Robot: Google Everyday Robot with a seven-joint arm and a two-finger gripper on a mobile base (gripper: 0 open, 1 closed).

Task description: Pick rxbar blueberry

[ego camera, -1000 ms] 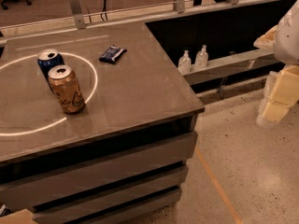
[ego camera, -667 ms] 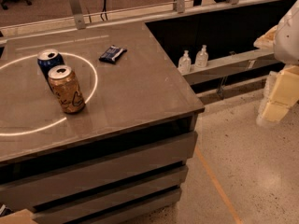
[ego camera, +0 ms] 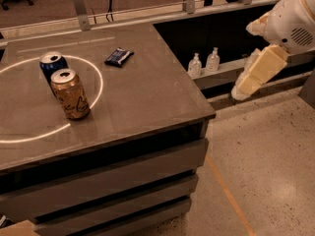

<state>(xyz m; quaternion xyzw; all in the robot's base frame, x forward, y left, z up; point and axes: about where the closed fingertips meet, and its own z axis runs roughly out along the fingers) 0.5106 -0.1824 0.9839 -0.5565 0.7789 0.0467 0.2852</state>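
Lying flat toward the far edge of the table (ego camera: pixel 147 102), the rxbar blueberry (ego camera: pixel 118 56) is sitting just outside a white ring (ego camera: pixel 98 82). Inside the ring, nearer the left edge, a blue can (ego camera: pixel 51 64) is standing upright, with a gold-brown can (ego camera: pixel 70 93) just in front of it. The claw (ego camera: pixel 245 86) is hanging beyond the table's right edge, well apart from the bar. Open or closed: open.

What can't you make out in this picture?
Camera view.
rxbar blueberry: wrapper print too small to read.
Blue can: partly hidden behind the gold can.
Gripper, right of the table above the floor: its arm is cut off by the right edge.
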